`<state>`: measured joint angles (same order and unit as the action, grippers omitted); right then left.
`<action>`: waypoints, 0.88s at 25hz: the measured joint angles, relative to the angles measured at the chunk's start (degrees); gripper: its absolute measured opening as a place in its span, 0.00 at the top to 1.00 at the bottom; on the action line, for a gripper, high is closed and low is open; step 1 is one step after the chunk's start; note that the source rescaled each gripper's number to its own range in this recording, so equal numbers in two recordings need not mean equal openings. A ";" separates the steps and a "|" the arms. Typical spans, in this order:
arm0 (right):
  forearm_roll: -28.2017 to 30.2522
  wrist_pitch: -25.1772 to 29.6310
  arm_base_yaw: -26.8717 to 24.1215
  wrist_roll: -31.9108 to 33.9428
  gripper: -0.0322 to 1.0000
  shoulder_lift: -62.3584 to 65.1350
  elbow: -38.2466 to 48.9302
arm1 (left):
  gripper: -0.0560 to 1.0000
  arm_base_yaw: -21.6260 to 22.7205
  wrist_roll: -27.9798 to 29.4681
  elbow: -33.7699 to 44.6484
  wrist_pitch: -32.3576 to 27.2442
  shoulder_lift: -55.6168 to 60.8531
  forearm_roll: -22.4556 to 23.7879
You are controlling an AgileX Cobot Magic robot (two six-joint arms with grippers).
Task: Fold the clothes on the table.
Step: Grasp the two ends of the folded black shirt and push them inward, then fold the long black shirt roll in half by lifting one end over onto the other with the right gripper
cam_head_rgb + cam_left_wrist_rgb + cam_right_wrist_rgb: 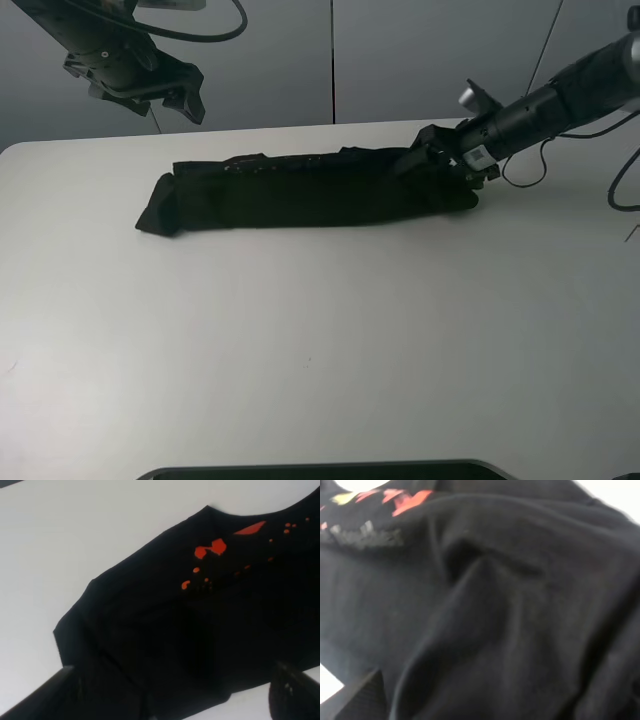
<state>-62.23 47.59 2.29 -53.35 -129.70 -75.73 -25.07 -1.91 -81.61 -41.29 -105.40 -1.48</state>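
Lying on bench [320,350]: shirt [310,190], folded into one long, narrow black band across the far half; left end fairly flat and tapering to a corner.
Print [210,549]: red marks show on the upper face of the band in the left wrist view; red and yellow marks show at a fold edge in the right wrist view.
Left gripper [150,95]: raised above the band's left end, clear of the cloth; fingers [47,695] spread wide with nothing between them.
Right gripper [440,160]: low at the band's right end, against the cloth; jaws stand wide; one finger [357,700] visible beside rumpled cloth; whether any cloth is pinched cannot be told.
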 joint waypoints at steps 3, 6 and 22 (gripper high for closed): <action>-0.13 0.27 2.91 -0.21 0.19 -0.15 0.00 | 0.00 0.00 0.00 0.00 0.09 0.00 0.00; 1.69 -0.54 4.81 0.08 0.58 -0.97 0.00 | 0.00 0.00 0.00 0.00 0.24 0.00 0.00; 61.09 -2.83 -6.93 44.93 0.91 9.87 0.76 | 0.00 0.00 0.00 0.00 -0.12 0.00 0.00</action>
<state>-1.14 44.75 -4.63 -8.42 -119.83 -74.97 -25.07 -1.91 -81.61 -41.41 -105.40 -1.48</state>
